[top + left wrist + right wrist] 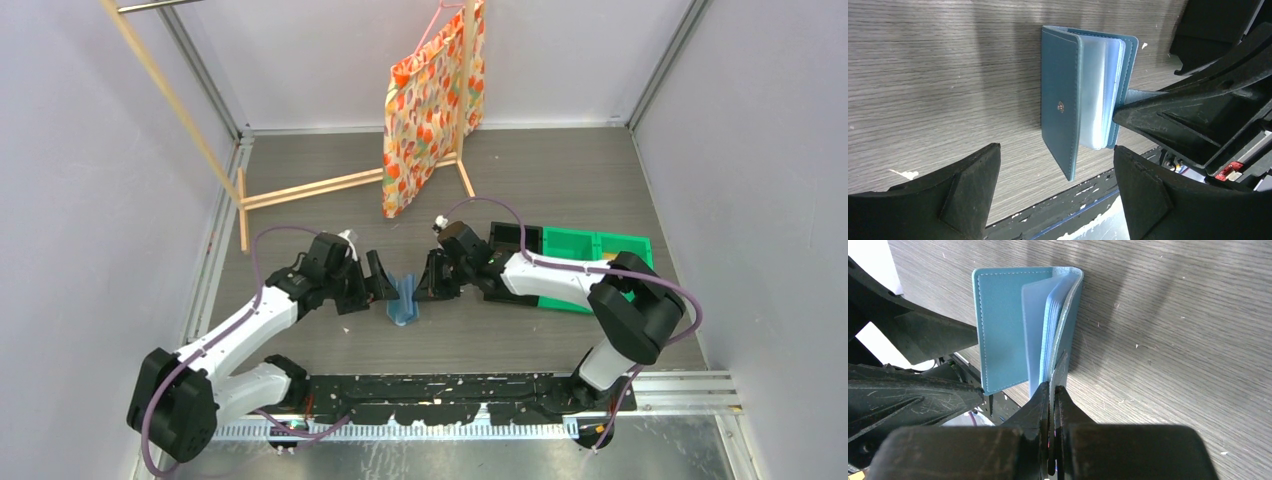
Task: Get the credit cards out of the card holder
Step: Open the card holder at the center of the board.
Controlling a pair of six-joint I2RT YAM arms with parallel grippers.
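Teal card holder (403,298) standing on edge on the grey counter (560,180), centre frame, between both tools.
Covers half spread, translucent sleeves (1095,95) fanned inside; cards in them not discernible. Right tool (1052,388) pinched tight on one cover's closure strap. Left tool (1055,195) wide apart, holding nothing. Green bin (600,236), black bin (516,228) right of centre: contents unclear.

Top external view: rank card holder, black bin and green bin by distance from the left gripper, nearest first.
From the left gripper:
1. card holder: standing on the table right beside the gripper, on its right.
2. black bin: well off to the right and a little further back.
3. green bin: farthest, beyond the black bin on the right side of the table.
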